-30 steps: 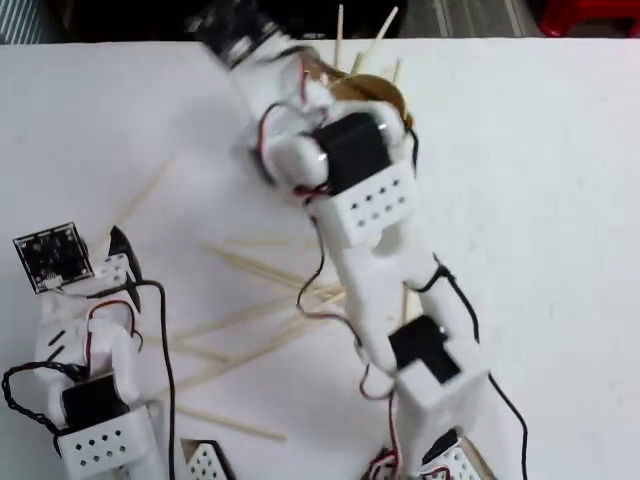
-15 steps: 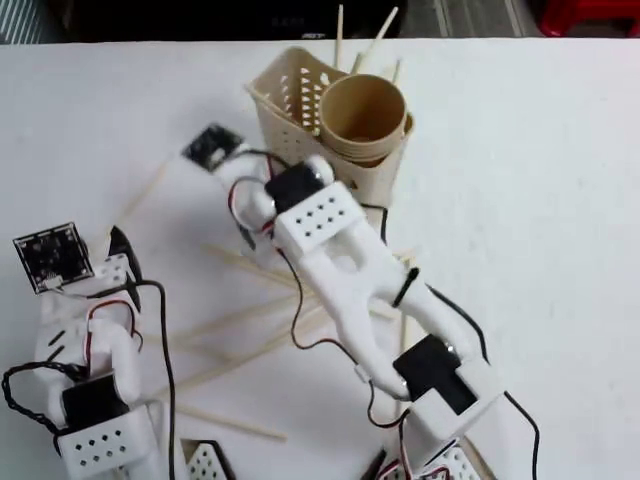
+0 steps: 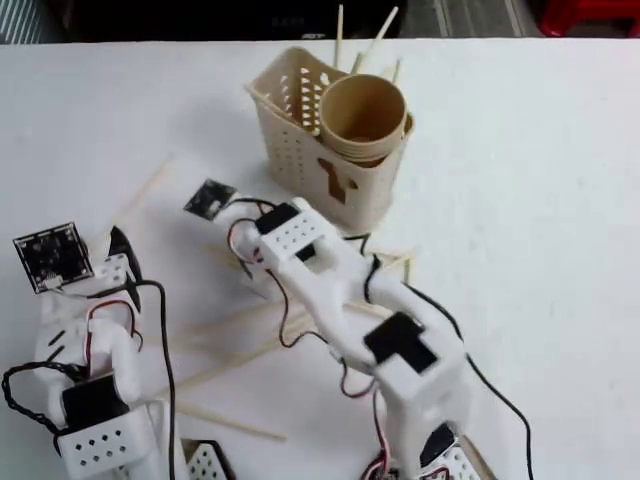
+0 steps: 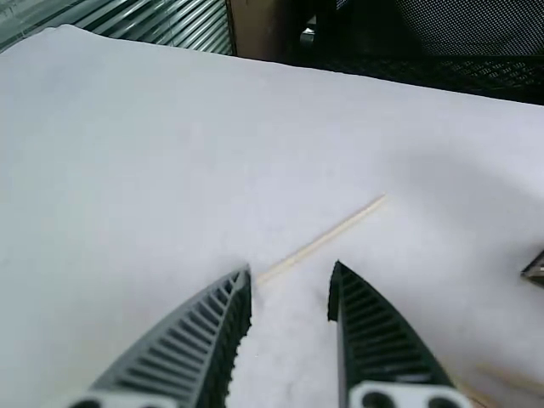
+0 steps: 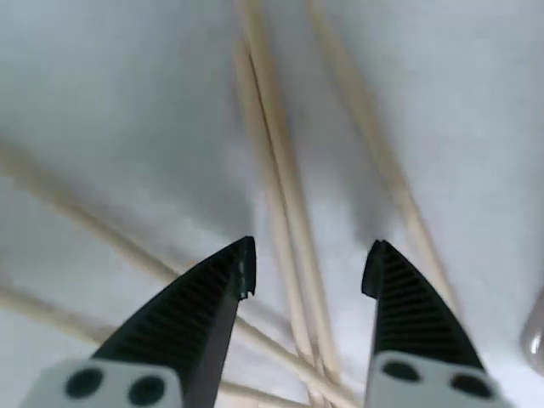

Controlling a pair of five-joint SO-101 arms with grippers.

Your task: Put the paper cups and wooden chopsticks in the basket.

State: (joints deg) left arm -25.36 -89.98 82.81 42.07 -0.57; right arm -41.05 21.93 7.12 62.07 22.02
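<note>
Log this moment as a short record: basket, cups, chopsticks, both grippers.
basket: upright, far side of the table
paper cups: stacked inside the basket
chopsticks in basket: a few, standing up behind the cups
loose chopsticks: several scattered on the table
left gripper: open, one chopstick lying just beyond its tips
right gripper: open, low over two chopsticks lying side by side

– We're looking at a robotics lab or workshop bench, we're thinking.
– We're agreeing: we're seeing two small white arms (image 3: 340,290) sitting on a plain white table (image 3: 560,200), with loose wires (image 3: 165,340) and a bare circuit board (image 3: 50,255) showing.
– And past the far edge we're making out a ribbed metal shutter (image 4: 144,21) and black mesh (image 4: 476,25).
</note>
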